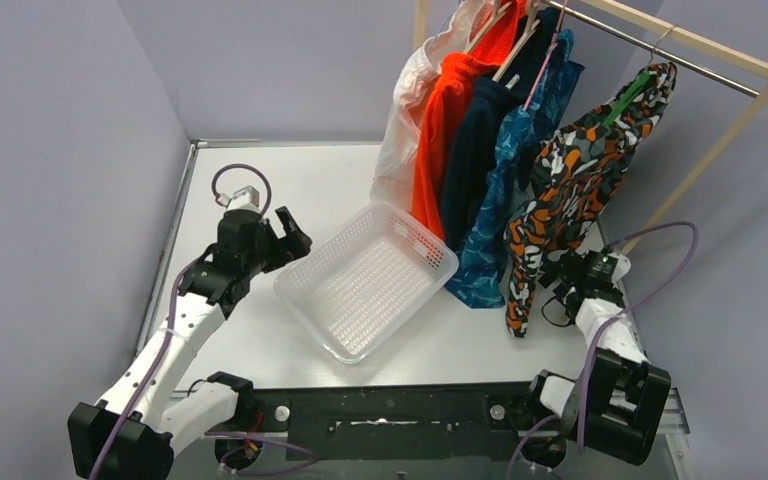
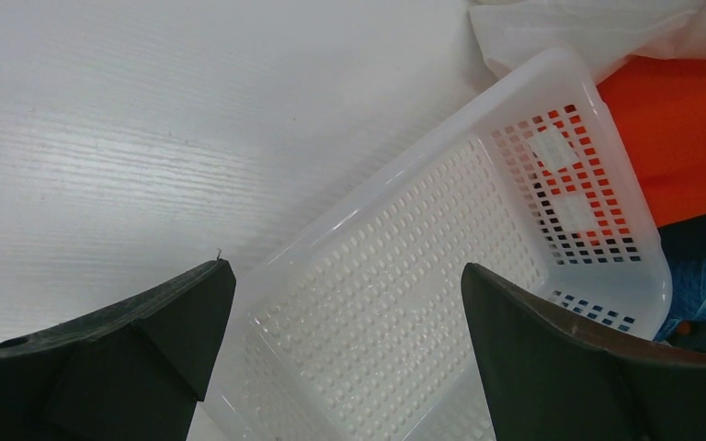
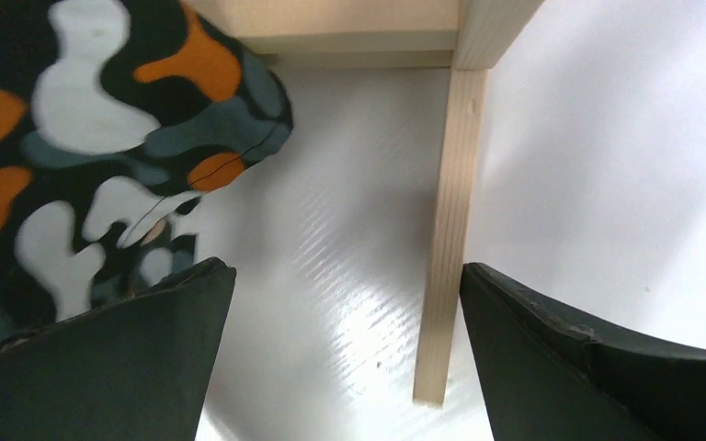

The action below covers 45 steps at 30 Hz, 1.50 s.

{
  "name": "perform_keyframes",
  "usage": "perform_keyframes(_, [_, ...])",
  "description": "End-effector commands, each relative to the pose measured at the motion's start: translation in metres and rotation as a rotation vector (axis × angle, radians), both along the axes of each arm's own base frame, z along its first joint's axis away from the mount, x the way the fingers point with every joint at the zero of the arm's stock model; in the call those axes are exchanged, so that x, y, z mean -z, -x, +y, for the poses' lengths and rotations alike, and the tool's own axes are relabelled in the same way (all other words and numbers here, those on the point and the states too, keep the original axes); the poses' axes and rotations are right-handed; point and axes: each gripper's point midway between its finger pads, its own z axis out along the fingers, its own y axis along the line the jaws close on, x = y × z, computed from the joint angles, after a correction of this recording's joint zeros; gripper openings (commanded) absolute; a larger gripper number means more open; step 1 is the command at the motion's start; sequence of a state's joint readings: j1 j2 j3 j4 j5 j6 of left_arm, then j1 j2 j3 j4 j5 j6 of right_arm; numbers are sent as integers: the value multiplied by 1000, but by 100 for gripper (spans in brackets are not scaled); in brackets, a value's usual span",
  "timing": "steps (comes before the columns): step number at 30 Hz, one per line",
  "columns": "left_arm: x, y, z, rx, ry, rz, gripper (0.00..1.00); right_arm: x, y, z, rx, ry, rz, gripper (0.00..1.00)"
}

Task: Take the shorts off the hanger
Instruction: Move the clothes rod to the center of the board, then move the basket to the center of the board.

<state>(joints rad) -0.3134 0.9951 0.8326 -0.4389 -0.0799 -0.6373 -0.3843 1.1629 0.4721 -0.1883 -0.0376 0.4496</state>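
Note:
Several shorts hang on hangers from a wooden rack's rail: white, bright orange, dark navy, teal-blue patterned and camouflage shorts on a green hanger. My right gripper stands open low on the table beside the camouflage hem, nothing between its fingers. My left gripper is open at the far-left edge of the white basket, holding nothing.
The white perforated basket lies on the table beside the hanging shorts. A wooden foot of the rack lies on the table in front of my right gripper. Grey walls close in the table on left, back and right.

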Motion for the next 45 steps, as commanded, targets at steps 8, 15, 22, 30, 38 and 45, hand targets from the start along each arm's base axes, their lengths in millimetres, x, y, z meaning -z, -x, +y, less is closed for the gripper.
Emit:
perform_keyframes(8, [31,5,42,-244,4,76,97,-93,29,-18,250,109,-136,98])
perform_keyframes(15, [48,9,55,-306,15,116,97,-139,33,32,88,-52,-279,98])
perform_keyframes(22, [62,9,40,-238,90,141,97,-151,52,96,-142,-243,-354,98])
perform_keyframes(30, [89,1,26,-121,47,262,87,-199,62,104,-202,-208,-437,98])
perform_keyframes(38, [116,2,62,-221,-5,390,60,-260,62,94,-223,-83,-539,98])
perform_keyframes(45, [104,4,118,-425,3,327,50,-270,63,92,-215,-62,-566,98])
